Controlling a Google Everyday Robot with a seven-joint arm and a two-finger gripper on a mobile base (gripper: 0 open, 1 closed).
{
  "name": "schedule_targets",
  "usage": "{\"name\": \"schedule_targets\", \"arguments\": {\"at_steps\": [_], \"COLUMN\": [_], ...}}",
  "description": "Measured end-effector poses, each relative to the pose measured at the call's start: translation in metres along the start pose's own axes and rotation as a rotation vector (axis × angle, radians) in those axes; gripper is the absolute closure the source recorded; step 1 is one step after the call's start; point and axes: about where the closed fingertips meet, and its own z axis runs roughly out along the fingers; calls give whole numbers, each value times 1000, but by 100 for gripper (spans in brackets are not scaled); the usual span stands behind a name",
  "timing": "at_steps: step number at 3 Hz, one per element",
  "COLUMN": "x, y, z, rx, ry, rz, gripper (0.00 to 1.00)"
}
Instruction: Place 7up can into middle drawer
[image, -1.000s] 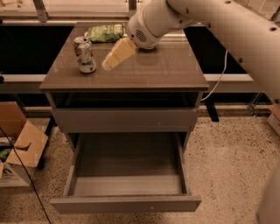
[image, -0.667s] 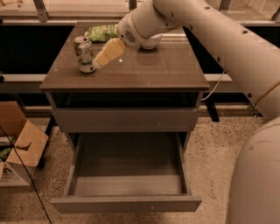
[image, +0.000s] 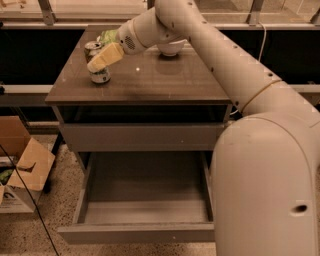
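Note:
The 7up can (image: 101, 76) stands upright at the back left of the cabinet top (image: 165, 82), white and green with a silver top. My gripper (image: 103, 57) reaches in from the right and lies across the front of the can, hiding its middle. The middle drawer (image: 135, 233) is pulled open below, wide and deep, with nothing visible inside. The arm's large white body fills the right side of the view and hides the drawer's right end.
A green snack bag (image: 108, 36) lies just behind the can. A white bowl (image: 170, 48) sits at the back middle of the top. A shut grey drawer front (image: 140, 137) is above the open drawer. A cardboard box (image: 22, 170) stands on the floor at left.
My gripper has moved left across the cabinet top, from beside the can to right in front of it. The can has stayed in place.

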Motion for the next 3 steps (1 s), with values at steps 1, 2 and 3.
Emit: {"name": "schedule_targets", "arguments": {"at_steps": [1,2,3], "x": [-4,-9,-19], "y": [-7,-6,-4], "z": [19,37,55], "rx": [-18,-50,-87], "ry": [-31,-62,-119], "rz": [39,81,120], "gripper": [0,0,26]}}
